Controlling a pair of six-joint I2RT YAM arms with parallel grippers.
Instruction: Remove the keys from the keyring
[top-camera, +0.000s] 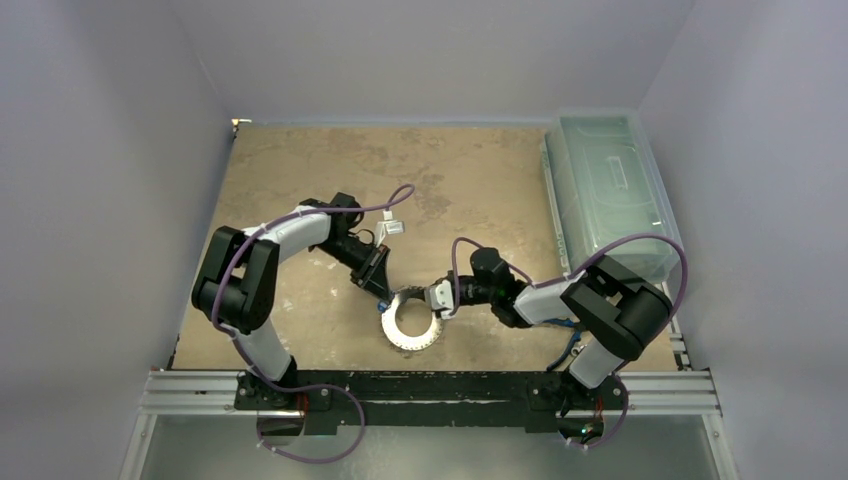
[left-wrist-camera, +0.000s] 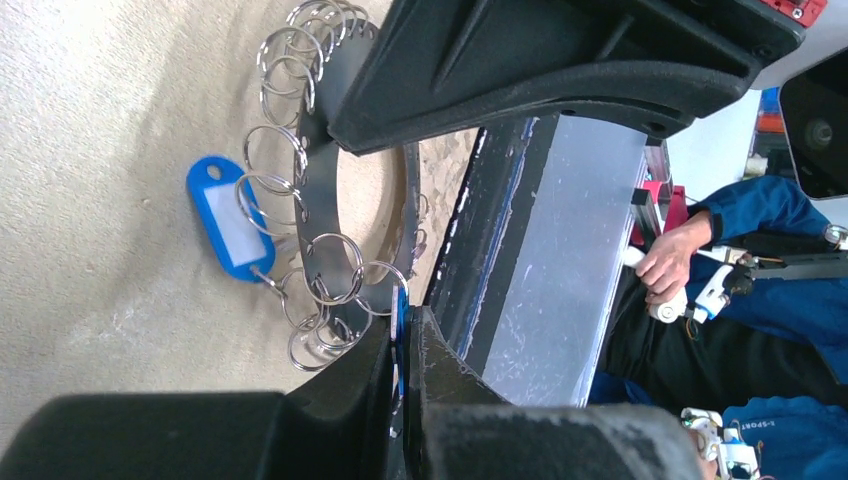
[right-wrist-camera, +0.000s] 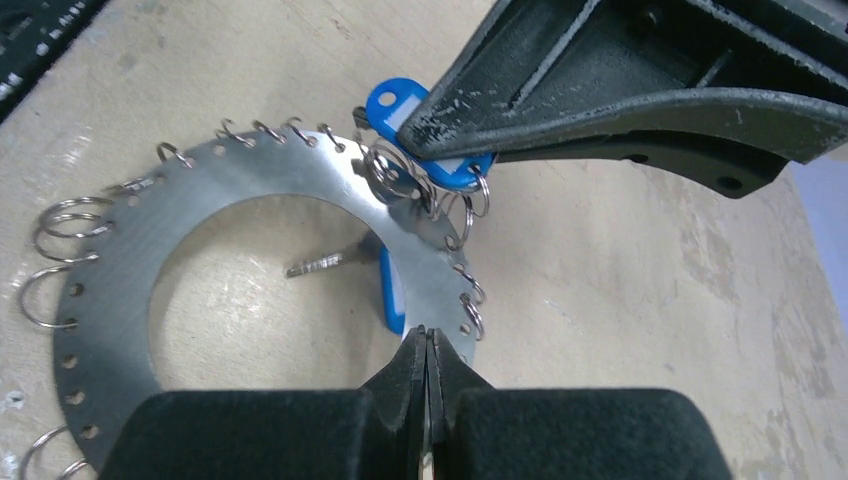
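The keyring (top-camera: 412, 322) is a flat grey metal disc with a large hole, fringed with small split rings, lying mid-table. In the right wrist view the keyring (right-wrist-camera: 130, 270) fills the left side. My right gripper (right-wrist-camera: 428, 335) is shut on its far rim. My left gripper (left-wrist-camera: 408, 315) is shut on a blue key tag (left-wrist-camera: 400, 325), seen edge-on and hooked to a split ring. From the right wrist view this held tag (right-wrist-camera: 392, 103) sits at the ring's far rim. A silvery key (right-wrist-camera: 322, 264) with a blue tag (right-wrist-camera: 392, 295) lies in the hole. Another blue tag (left-wrist-camera: 228, 215) lies beside the ring.
A clear plastic box (top-camera: 605, 190) stands along the table's right back edge. The arms' black mounting rail (top-camera: 430, 390) runs along the near edge. A seated person (left-wrist-camera: 700, 270) shows beyond the table edge in the left wrist view.
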